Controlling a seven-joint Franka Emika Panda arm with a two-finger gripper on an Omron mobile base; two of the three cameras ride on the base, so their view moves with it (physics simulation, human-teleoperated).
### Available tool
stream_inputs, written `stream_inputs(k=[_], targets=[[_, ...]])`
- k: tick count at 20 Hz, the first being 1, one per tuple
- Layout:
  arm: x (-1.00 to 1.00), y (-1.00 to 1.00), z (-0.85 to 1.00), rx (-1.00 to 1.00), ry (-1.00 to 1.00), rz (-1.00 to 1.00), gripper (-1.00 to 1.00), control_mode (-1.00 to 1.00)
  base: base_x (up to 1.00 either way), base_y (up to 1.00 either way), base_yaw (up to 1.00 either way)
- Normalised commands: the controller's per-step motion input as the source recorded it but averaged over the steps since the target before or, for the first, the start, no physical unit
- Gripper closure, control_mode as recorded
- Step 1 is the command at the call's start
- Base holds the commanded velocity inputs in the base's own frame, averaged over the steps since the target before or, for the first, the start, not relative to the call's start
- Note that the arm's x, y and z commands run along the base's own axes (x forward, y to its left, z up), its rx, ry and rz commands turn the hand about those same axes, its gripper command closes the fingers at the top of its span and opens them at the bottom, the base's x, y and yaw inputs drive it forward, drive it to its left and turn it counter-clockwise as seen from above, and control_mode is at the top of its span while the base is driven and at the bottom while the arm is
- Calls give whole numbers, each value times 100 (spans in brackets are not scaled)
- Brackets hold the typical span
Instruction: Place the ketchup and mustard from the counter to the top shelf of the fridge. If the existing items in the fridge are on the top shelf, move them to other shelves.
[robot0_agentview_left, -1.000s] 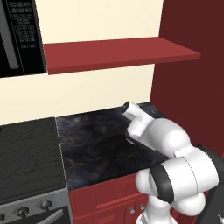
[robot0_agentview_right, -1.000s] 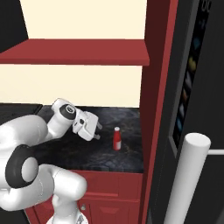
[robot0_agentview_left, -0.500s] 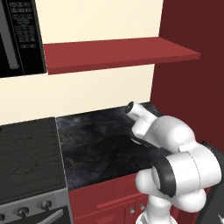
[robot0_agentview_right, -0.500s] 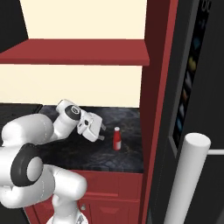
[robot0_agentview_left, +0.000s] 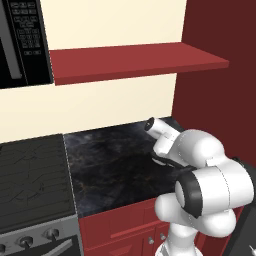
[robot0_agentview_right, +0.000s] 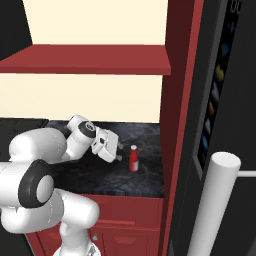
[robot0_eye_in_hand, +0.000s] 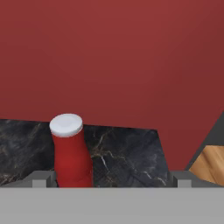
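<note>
The ketchup (robot0_agentview_right: 133, 159) is a small red bottle with a white cap, upright on the dark marble counter (robot0_agentview_right: 145, 176) close to the red side wall. My gripper (robot0_agentview_right: 120, 151) hovers just left of it, tilted down toward it, jaws open and empty. In the hand view the ketchup (robot0_eye_in_hand: 70, 154) stands ahead between the fingertips, close to the left fingertip (robot0_eye_in_hand: 41, 178), and the gripper (robot0_eye_in_hand: 110, 179) holds nothing. The mustard is out of view. The fridge (robot0_agentview_right: 235, 100) is the dark body at the right; its shelves are hidden.
A tall red cabinet wall (robot0_agentview_right: 180, 125) rises between counter and fridge. The white fridge handle (robot0_agentview_right: 215, 200) stands in the foreground. A red wall shelf (robot0_agentview_left: 135, 57) hangs over the counter (robot0_agentview_left: 110, 165). The stove (robot0_agentview_left: 30, 185) and microwave (robot0_agentview_left: 20, 40) are at the left.
The arm has reached further right, bringing the open gripper closer to the ketchup. The bottle has stayed in place.
</note>
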Motion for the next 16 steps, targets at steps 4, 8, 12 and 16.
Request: stream_inputs(k=[4,8,12,16], targets=[[21,-4,-3,0,0,1,-100,-100,0,0,0],[17,-5,-4,0,0,1,-100,-100,0,0,0],[8,-13,-13,0,0,0,-100,-100,0,0,0],[0,-19,-14,0,0,0,-100,-100,0,0,0]])
